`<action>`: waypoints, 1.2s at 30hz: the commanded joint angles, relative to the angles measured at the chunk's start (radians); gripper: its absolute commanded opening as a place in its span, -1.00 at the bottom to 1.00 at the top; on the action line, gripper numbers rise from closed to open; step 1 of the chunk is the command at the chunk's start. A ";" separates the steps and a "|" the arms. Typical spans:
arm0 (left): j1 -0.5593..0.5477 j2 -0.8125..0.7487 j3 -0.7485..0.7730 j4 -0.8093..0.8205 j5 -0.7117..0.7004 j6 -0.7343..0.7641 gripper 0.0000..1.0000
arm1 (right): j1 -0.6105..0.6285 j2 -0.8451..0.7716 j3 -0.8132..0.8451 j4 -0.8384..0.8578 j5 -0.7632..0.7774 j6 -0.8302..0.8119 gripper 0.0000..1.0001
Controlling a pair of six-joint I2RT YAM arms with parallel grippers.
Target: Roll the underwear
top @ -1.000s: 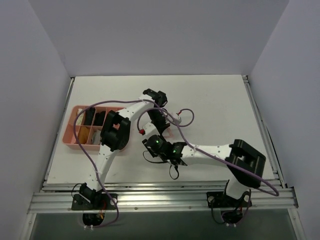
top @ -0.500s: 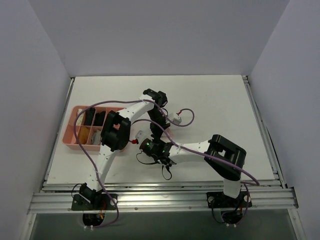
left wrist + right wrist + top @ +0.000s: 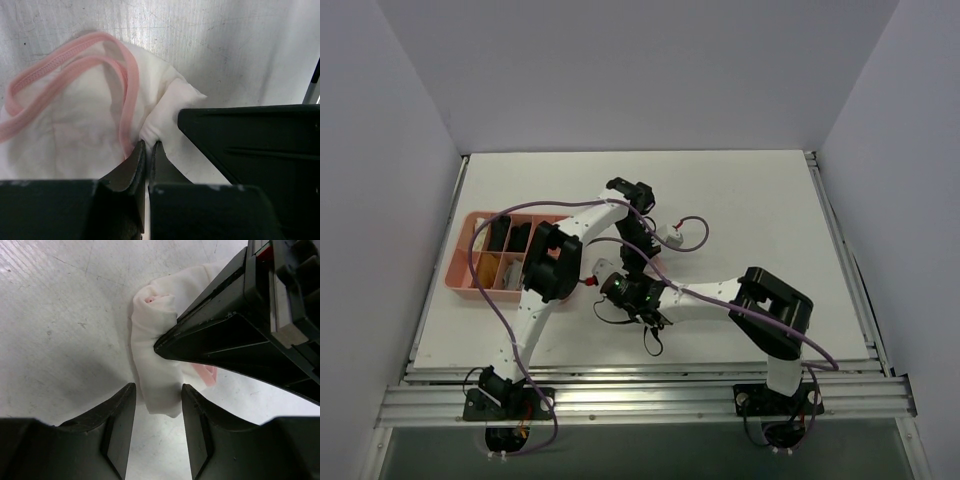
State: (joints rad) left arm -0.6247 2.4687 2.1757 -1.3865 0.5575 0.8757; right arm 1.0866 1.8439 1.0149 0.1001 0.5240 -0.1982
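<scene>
The underwear is white with pink trim and lies bunched on the table. My left gripper is shut, pinching a fold of its white cloth. In the right wrist view the underwear is a loose roll. Its near end lies between the fingers of my right gripper, which stand open on either side of it. The left gripper's black body covers the upper right of that view. From above, both grippers meet mid-table: left gripper, right gripper, with the underwear mostly hidden between them.
A pink compartment tray holding rolled garments sits at the left of the table. The left arm's purple cable loops over the table right of the grippers. The table's near edge rail runs past the base of the right arm.
The right arm moved down, bringing its gripper onto the underwear beside the left gripper. In the last half second it barely shifted. The left gripper stayed shut in place.
</scene>
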 commanded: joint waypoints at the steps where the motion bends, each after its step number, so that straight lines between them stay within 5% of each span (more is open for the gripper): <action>1: -0.001 0.068 -0.004 -0.158 -0.034 0.025 -0.95 | -0.019 -0.026 0.014 -0.023 0.021 -0.043 -0.25; 9: 0.002 0.062 0.007 -0.157 -0.034 0.020 -0.95 | -0.083 0.014 0.001 -0.005 -0.129 -0.056 -0.28; 16: 0.052 -0.010 0.026 -0.112 -0.010 -0.024 -0.74 | -0.180 0.069 0.040 -0.022 -0.404 0.000 -0.99; 25: 0.163 -0.120 0.007 -0.045 0.128 -0.058 -0.40 | -0.329 0.175 0.119 -0.077 -0.747 0.091 -1.00; 36: 0.223 -0.146 0.013 0.020 0.168 -0.122 -0.36 | -0.409 0.274 0.180 -0.096 -0.890 0.102 -1.00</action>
State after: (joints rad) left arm -0.4026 2.4248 2.1677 -1.2854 0.6331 0.7662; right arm 0.7235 2.0071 1.2320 0.2024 -0.3408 -0.1623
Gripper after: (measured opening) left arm 0.317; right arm 0.150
